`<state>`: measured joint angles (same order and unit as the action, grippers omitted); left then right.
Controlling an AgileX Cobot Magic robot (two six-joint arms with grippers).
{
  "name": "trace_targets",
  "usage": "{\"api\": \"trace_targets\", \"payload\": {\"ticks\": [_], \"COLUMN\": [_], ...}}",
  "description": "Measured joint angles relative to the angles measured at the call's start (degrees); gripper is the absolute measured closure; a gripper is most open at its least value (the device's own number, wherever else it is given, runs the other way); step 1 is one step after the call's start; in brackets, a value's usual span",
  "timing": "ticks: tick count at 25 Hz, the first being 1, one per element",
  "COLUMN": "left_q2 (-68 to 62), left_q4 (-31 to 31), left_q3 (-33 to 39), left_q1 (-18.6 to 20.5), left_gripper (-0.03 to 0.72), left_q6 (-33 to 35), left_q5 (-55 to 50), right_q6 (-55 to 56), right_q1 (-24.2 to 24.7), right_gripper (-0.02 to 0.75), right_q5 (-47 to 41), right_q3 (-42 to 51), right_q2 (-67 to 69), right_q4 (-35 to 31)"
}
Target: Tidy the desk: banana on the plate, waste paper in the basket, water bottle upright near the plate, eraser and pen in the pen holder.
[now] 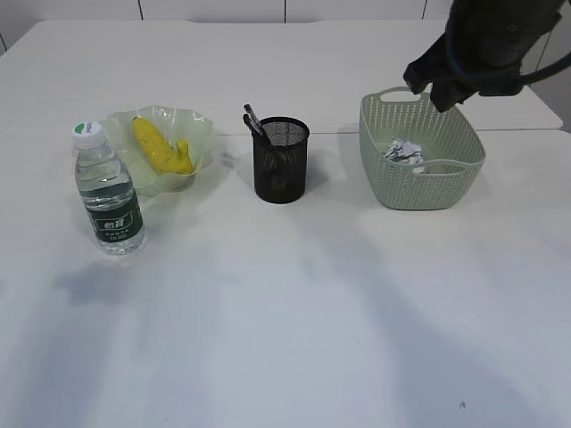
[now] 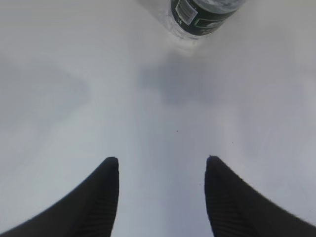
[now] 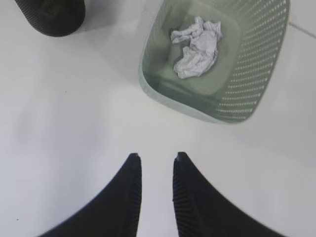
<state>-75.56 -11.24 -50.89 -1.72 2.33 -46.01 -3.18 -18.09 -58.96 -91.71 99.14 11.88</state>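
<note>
Looking across the tabletop (image 1: 294,321), every item seems placed: banana (image 1: 161,147) on the plate (image 1: 201,125) toward the left edge, water bottle (image 1: 108,192) upright just beside it, pen (image 1: 252,120) standing in the pen holder (image 1: 281,160) mid-table, waste paper (image 3: 196,47) inside the basket (image 3: 256,84) toward the right edge. No eraser shows; the mesh may hide it.

Left gripper (image 2: 162,195) hangs parted and empty, the bottle straight ahead of it. Right gripper (image 3: 157,190) is narrowly parted, holding nothing, basket ahead and slightly right. The bottle's dark label carries print too small to read.
</note>
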Motion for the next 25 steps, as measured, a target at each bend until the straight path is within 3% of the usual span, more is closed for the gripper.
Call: {"api": "trace_targets", "payload": {"ticks": [7,12,17,25], "left_q2": [1.9,7.3,14.4,24.1], "left_q4": [0.9,4.4,7.3,8.1], "left_q3": [0.0,0.0,0.0,0.0], "left_q1": [0.0,0.0,0.0,0.0], "left_gripper": [0.293,0.293,0.293,0.293], "left_q6": [0.0,-0.6,-3.7,-5.1], "left_q5": [-2.1,-5.4,-7.5,-12.4], "right_q6": [-0.8,-0.8,-0.8,-0.8], "right_q1": [10.9,17.5,18.4,18.4], "right_gripper": [0.513,0.467,0.463,0.463], "right_q5": [-0.5,2.3,5.2,6.8], "right_q3": [6.0,16.0,25.7,27.3], "right_q2": [-3.6,-7.7,-15.5,-24.6], "right_q4": [-7.5,-11.4,-12.8,-14.1]}}
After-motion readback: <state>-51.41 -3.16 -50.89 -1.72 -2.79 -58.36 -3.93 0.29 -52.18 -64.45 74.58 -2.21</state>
